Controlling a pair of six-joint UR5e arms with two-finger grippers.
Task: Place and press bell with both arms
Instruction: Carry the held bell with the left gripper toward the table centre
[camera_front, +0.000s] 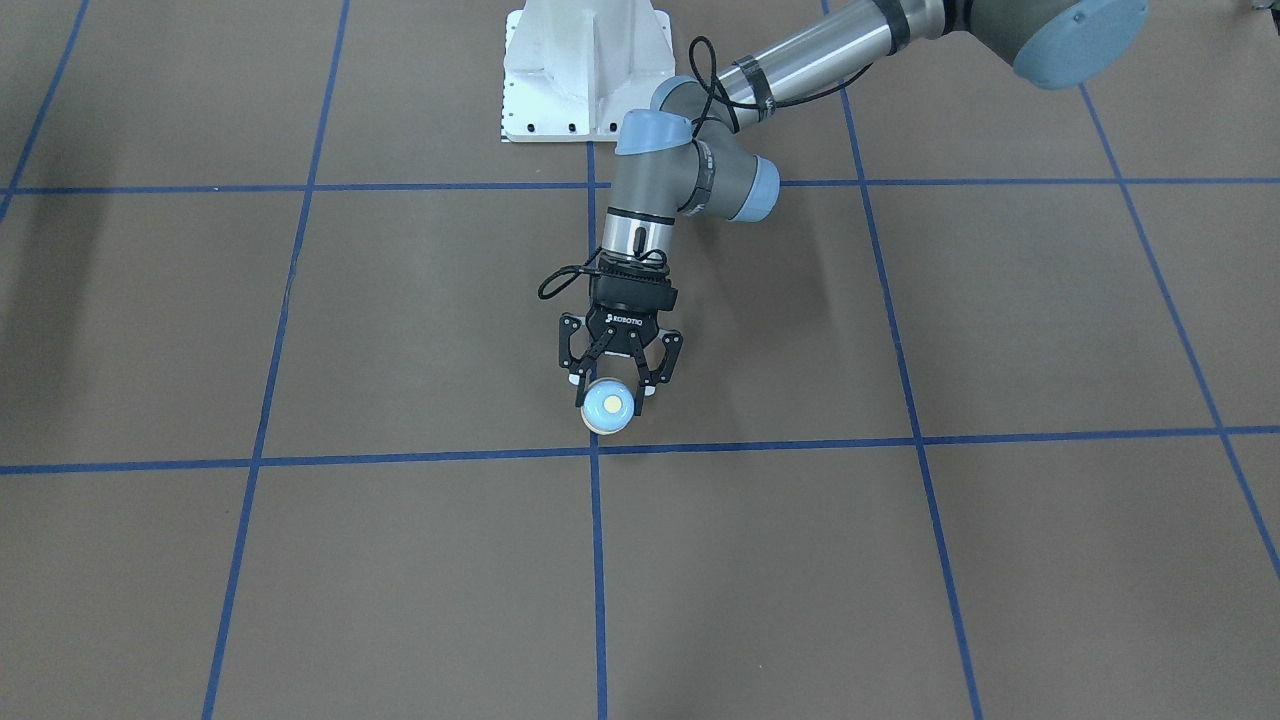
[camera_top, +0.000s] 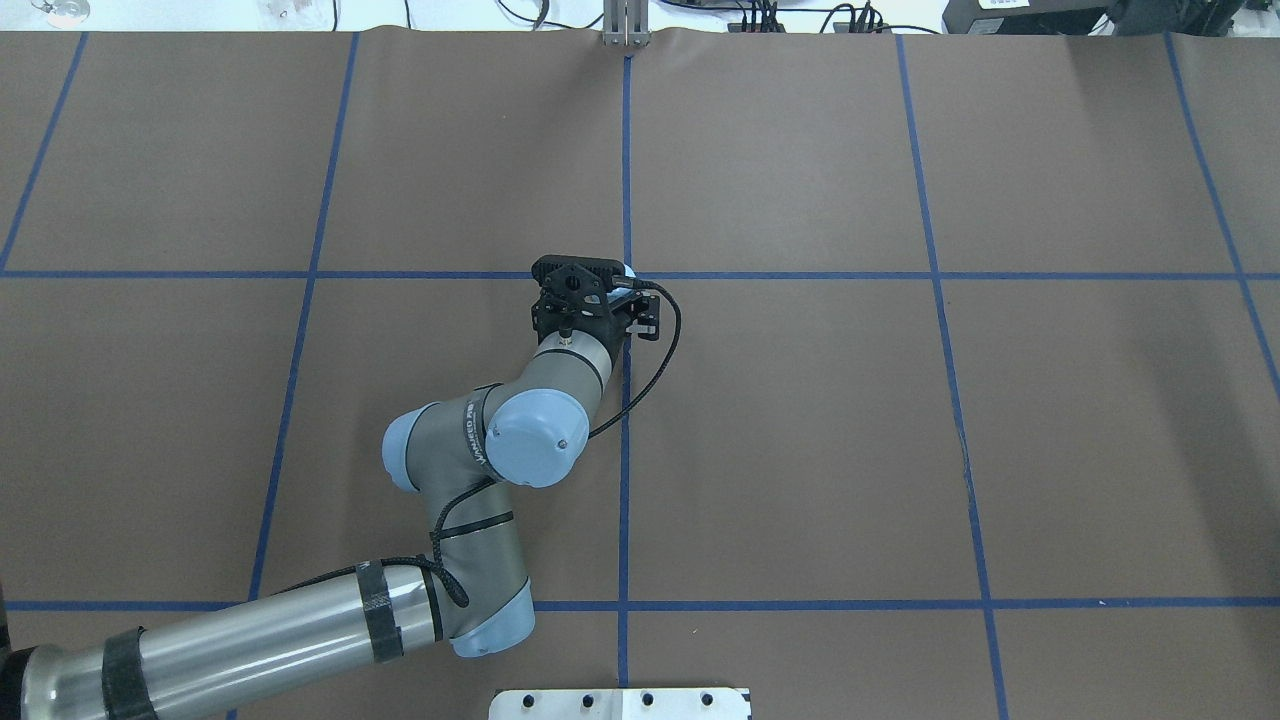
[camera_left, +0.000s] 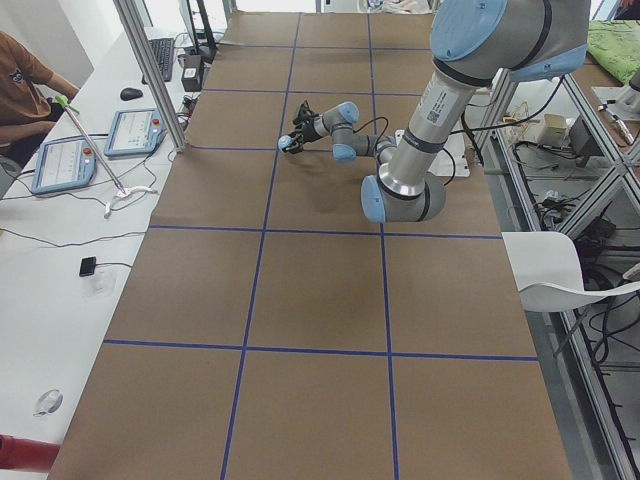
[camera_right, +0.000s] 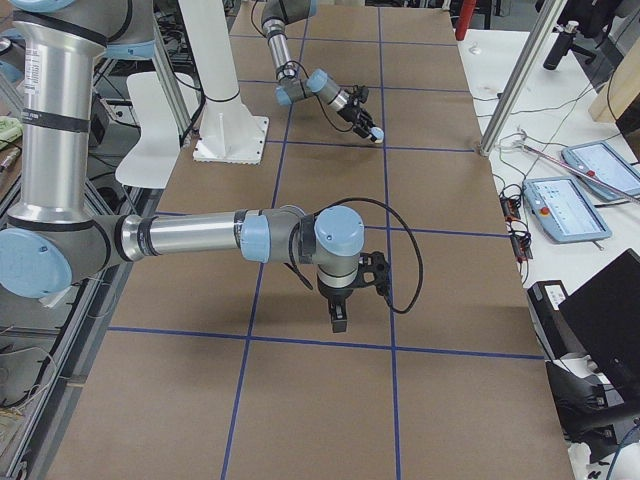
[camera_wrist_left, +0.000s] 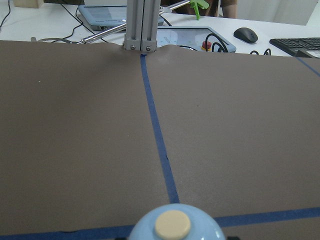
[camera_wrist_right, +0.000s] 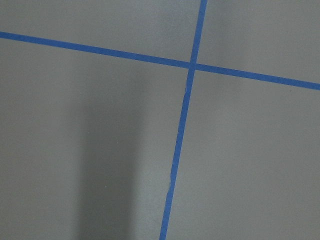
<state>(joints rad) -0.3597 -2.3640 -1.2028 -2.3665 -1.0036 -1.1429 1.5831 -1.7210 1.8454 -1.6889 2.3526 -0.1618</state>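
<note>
The light-blue bell (camera_front: 608, 404) with its cream button is held between the fingers of my left gripper (camera_front: 610, 398), just on the robot's side of a blue tape crossing at the table's middle. The gripper is shut on the bell's sides. I cannot tell whether the bell touches the table. In the left wrist view the bell (camera_wrist_left: 172, 227) fills the bottom edge. In the overhead view the left gripper (camera_top: 598, 292) hides most of the bell. My right gripper (camera_right: 338, 318) shows only in the exterior right view, pointing down low over the table; I cannot tell whether it is open or shut.
The white pedestal (camera_front: 585, 70) stands at the robot's side of the table. An aluminium post (camera_wrist_left: 141, 25) rises at the far edge, with tablets (camera_right: 565, 205) and a desk beyond. Blue tape lines (camera_wrist_right: 192, 65) grid the brown table.
</note>
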